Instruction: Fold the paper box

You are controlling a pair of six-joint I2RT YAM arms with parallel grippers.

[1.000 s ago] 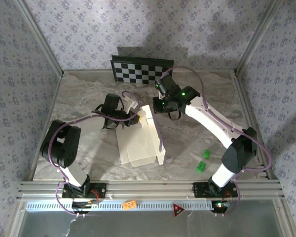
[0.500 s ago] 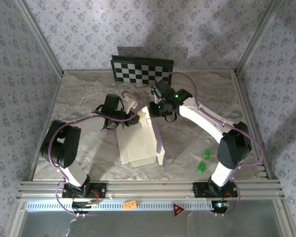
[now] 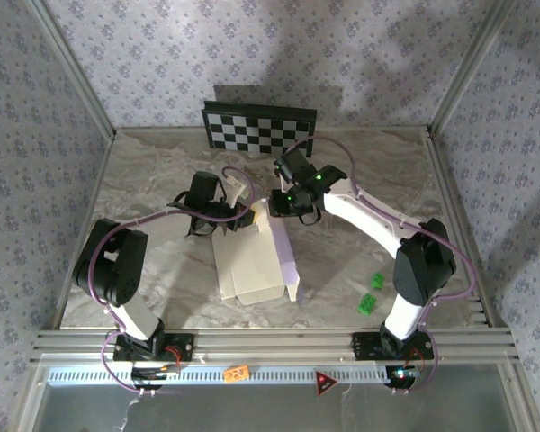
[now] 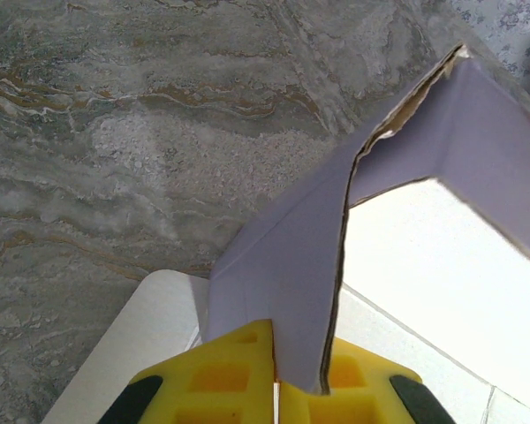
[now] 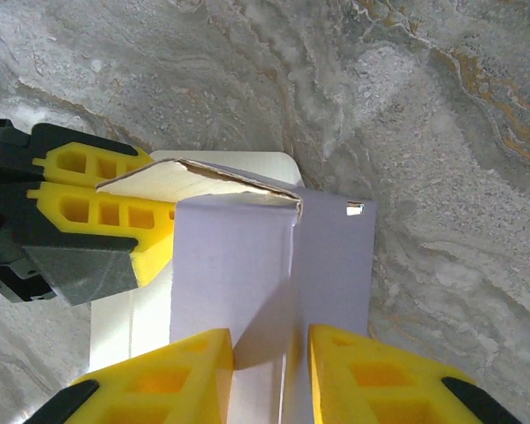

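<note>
The thin cardboard paper box [image 3: 252, 261], cream-white inside and pale lavender outside, lies half formed on the grey marbled surface [image 3: 153, 180], with its far end between the two hands. The left hand [image 4: 276, 389] is closed on a lavender corner flap, which rises away from its fingertips and bends along a crease. The right hand [image 5: 272, 371] has its jaws parted and straddles the upright lavender side wall, whose crease runs straight ahead of its fingertips. The step looks like forming that far corner. It should go best if the left hand pins the flap while the right closes low beside the crease and swings the wall inward evenly, so the thin card neither buckles nor tears.
</note>
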